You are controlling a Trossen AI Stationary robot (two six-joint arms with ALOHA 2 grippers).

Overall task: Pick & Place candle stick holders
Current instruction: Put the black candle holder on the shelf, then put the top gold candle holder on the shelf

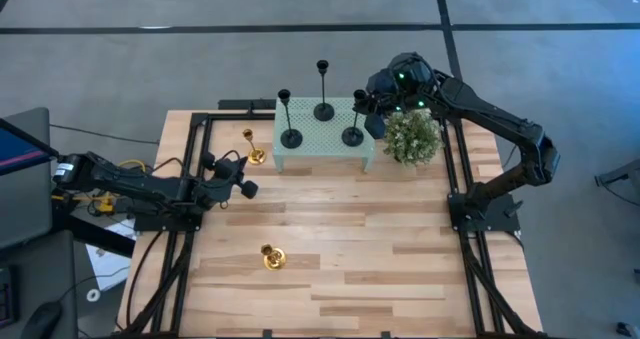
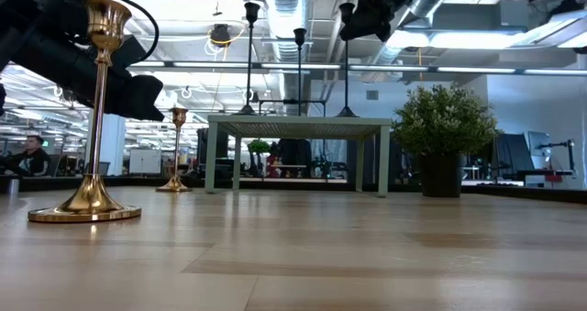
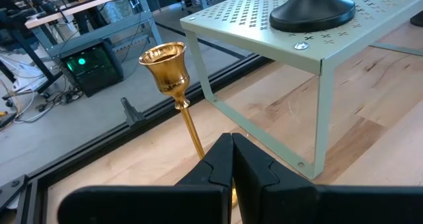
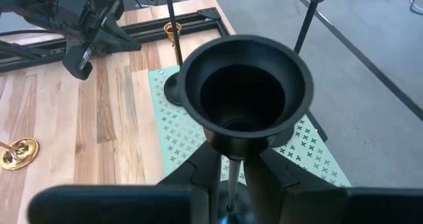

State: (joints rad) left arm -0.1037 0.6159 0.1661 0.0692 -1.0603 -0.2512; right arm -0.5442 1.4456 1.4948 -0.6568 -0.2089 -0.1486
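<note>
- Looking down from the high view, I see three black holders on the mint stand [image 1: 325, 145]: left holder [image 1: 290, 136], middle holder [image 1: 324, 109], right holder [image 1: 353, 134].
- My right gripper [image 1: 366, 99] sits at the right holder's top, next to the plant [image 1: 412, 135].
- The right wrist view alone shows the grip: the fingers [image 4: 198, 168] flank the thin stem just below the cup [image 4: 244, 92], slightly parted. I cannot tell whether they touch it.
- One gold holder [image 1: 254, 155] stands on the table [image 1: 380, 249] just left of the stand; the other [image 1: 272, 257] stands well apart, toward the front.
- My left gripper [image 1: 240, 179] is closed and empty; its wrist view shows the nearer gold holder [image 3: 173, 75] right ahead of the tips.
- The low view shows both gold holders upright.
</note>
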